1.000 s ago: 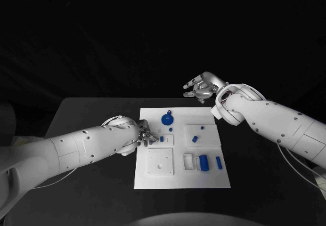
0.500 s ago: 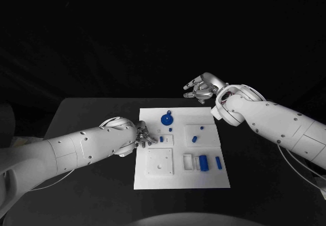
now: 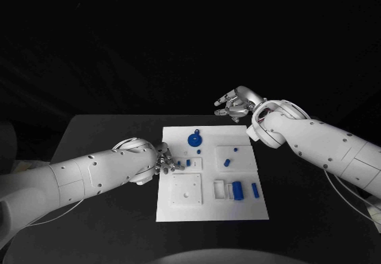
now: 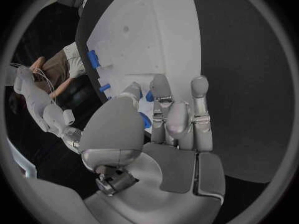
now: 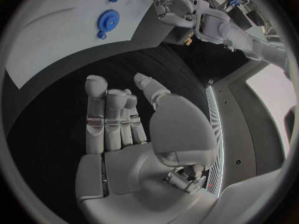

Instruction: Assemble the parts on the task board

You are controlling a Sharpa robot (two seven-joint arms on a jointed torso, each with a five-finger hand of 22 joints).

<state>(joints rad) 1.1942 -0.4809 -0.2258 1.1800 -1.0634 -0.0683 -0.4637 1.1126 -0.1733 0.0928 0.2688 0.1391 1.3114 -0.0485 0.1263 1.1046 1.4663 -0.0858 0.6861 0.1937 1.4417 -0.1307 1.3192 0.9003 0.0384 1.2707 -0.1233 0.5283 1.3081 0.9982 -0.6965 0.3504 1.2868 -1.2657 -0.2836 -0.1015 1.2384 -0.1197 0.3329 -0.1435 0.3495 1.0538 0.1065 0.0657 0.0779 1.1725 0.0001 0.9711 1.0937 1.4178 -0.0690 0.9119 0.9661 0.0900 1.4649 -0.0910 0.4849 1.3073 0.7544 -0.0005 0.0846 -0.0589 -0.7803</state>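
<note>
The white task board (image 3: pixel 210 209) lies mid-table. On it are a blue gear (image 3: pixel 195 139), small blue pegs (image 3: pixel 228 162), a blue cylinder (image 3: pixel 238 190) and a blue bar (image 3: pixel 255 190). My left hand (image 3: pixel 165 160) hovers at the board's left edge, its fingertips just short of two small blue pieces (image 3: pixel 185 162). In the left wrist view its fingers (image 4: pixel 201 109) are partly curled, with a blue piece (image 4: pixel 145 119) showing in the gap by the thumb; it seems to hold nothing. My right hand (image 3: pixel 235 103) is raised past the board's far right corner, palm (image 5: pixel 124 129) bare, fingers extended.
White raised blocks with recesses, such as the square one (image 3: pixel 187 190), sit on the near half of the board. Black table (image 3: pixel 103 220) surrounds the board on all sides. The right wrist view shows the gear (image 5: pixel 107 20) and my left hand (image 5: pixel 177 7) beyond it.
My left hand has drawn back a little toward the board's left edge, uncovering a small blue piece beside the peg. The right hand has stayed where it was.
</note>
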